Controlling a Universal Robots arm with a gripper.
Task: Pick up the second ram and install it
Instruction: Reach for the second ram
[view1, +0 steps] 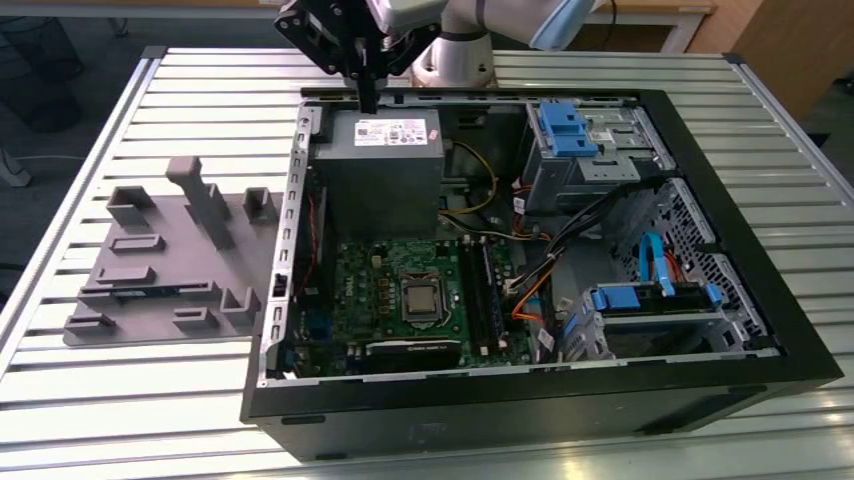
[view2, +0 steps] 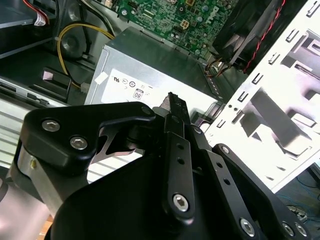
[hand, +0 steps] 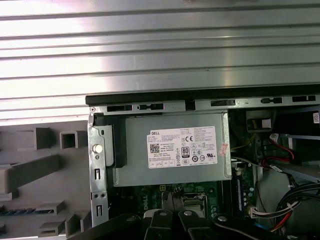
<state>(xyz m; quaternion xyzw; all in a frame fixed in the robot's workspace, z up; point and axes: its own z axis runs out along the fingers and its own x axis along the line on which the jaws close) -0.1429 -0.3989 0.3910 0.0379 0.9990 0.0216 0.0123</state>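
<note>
The second ram (view1: 150, 291) is a thin blue strip lying in a slot near the front of the gray holder tray (view1: 160, 240), on the exterior view's left. In the first wrist view its end (hand: 11, 212) shows in the same tray (hand: 35, 170). My gripper (view1: 364, 100) hangs over the back edge of the open computer case, above the gray power supply (view1: 378, 150). It is well away from the ram. Its dark fingers (view2: 172, 100) stand together with nothing between them, and the gripper (hand: 170, 197) also shows over the power supply (hand: 175, 150).
The black case (view1: 534, 400) lies open on a slatted metal table (view1: 134, 100). Inside are the green motherboard (view1: 400, 290), blue drive brackets (view1: 567, 130) and loose cables (view1: 587, 220). Upright posts rise from the tray (view1: 200, 195).
</note>
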